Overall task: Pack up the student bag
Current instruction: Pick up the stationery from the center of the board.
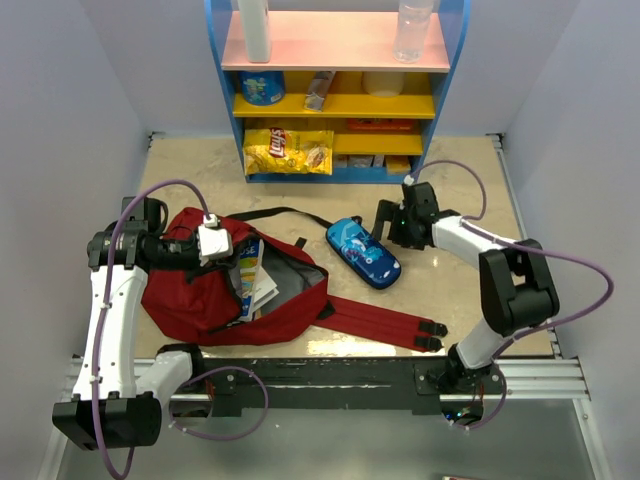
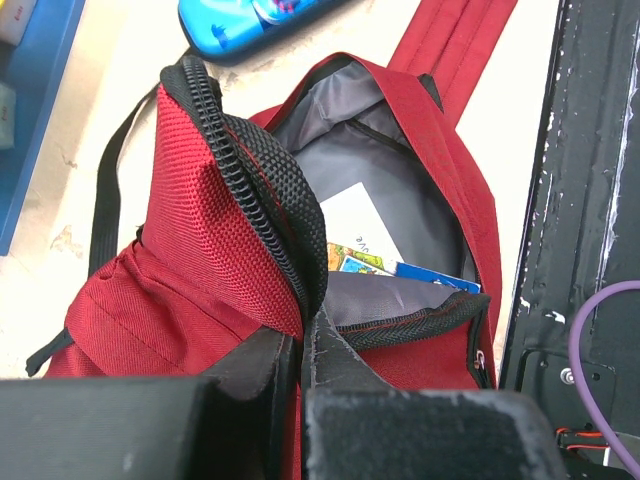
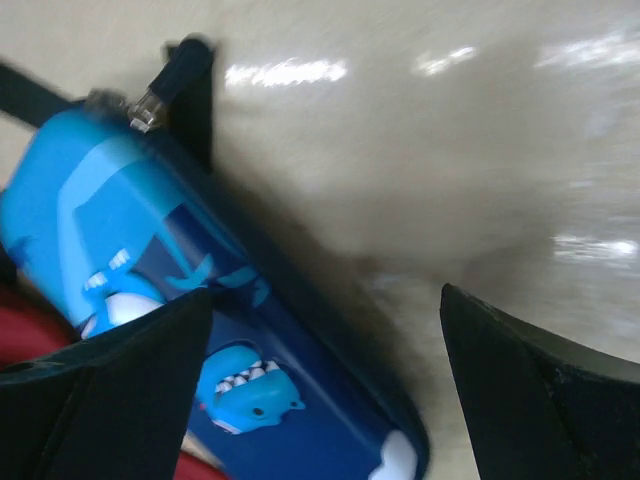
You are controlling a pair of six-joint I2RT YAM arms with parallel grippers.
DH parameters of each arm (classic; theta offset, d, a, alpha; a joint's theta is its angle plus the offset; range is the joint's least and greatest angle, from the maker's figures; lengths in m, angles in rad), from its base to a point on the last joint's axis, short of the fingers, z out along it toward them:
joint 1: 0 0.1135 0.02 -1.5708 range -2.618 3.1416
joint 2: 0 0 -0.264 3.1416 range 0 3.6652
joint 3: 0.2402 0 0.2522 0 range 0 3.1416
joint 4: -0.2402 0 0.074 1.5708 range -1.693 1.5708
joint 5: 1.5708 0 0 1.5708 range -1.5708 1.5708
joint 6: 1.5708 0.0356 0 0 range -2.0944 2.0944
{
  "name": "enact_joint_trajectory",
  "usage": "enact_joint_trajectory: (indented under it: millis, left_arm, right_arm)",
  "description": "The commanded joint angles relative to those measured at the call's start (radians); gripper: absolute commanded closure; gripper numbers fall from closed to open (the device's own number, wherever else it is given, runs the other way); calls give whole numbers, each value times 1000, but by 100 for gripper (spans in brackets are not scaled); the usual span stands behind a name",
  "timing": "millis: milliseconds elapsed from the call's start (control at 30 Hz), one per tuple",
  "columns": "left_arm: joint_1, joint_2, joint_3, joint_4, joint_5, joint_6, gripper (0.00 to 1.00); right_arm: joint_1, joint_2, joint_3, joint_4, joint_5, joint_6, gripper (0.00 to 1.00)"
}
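Observation:
The student bag [image 1: 195, 295], dark red with grey lining, lies open on the left of the table. Books [image 1: 256, 276] stand inside it; the left wrist view shows them [image 2: 372, 255] at the bag's mouth. My left gripper [image 1: 216, 243] is shut on the bag's black zipper rim [image 2: 262, 190], pinching it at the jaws [image 2: 303, 325] and holding the mouth open. A blue shark pencil case [image 1: 362, 252] lies right of the bag. My right gripper [image 1: 386, 226] hovers open just beside its long right side; the case [image 3: 130, 230] sits below and left between the spread fingers [image 3: 120, 390].
The bag's red shoulder straps [image 1: 385, 322] trail right toward the front edge. A blue shelf unit [image 1: 338, 90] stands at the back with a chips bag [image 1: 288, 150], bottles and boxes. A black rail [image 1: 330, 375] runs along the near edge.

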Motion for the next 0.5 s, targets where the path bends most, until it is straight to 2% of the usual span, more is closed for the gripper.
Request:
enact_joint_trajectory:
  millis: [0, 133, 267, 467]
  left_arm:
    - [-4, -11, 14, 11, 69, 27, 100]
    - [-4, -22, 10, 11, 58, 27, 100]
    - [-4, -22, 5, 9, 54, 29, 100]
    - [-4, -16, 4, 11, 62, 35, 100]
  right_arm:
    - [-9, 55, -92, 220, -371, 34, 1]
    - [-26, 92, -175, 392, -535, 109, 1]
    - [-27, 109, -255, 591, -632, 206, 1]
    - [-9, 115, -370, 784, -740, 325, 1]
